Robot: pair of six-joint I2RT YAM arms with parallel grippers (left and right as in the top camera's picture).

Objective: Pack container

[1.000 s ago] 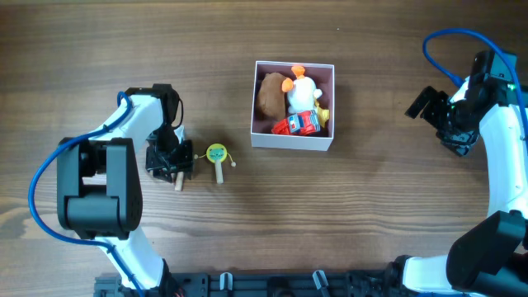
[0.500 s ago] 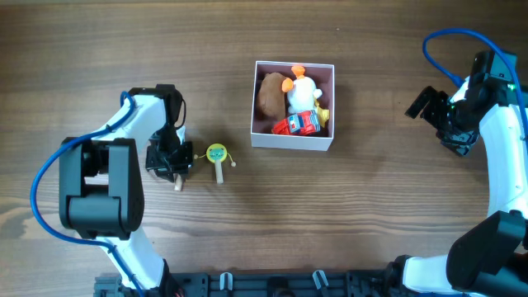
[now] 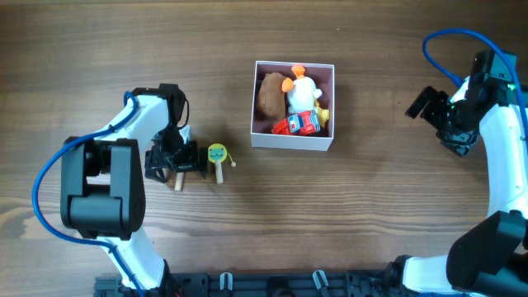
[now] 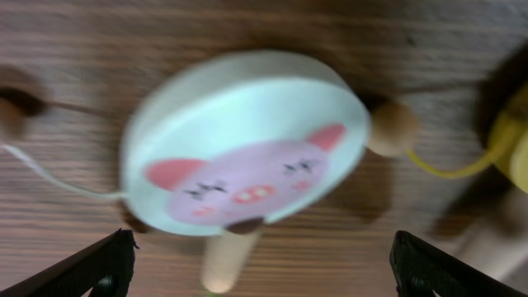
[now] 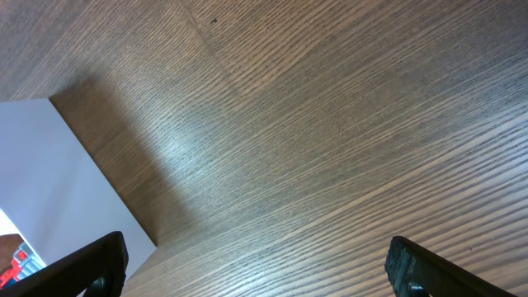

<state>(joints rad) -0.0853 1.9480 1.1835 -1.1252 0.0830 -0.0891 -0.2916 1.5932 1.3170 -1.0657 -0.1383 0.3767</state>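
The container [image 3: 293, 142] sits mid-bench with a brown plush [image 3: 269, 95], a white duck [image 3: 300, 89] and a red car [image 3: 297, 124] inside, so packing looks well along. Two rattle drums remain out on the bench to its left. A pig-faced one [image 4: 247, 157] lies directly under the left fingers [image 4: 87, 266], which are spread wide and grasp nothing. A green-faced one [image 3: 216, 153] lies just beside it (between arm and box). The right fingers [image 5: 82, 262] are spread and empty, well apart to the right. Bare wood surrounds the container; inside, little free room shows.
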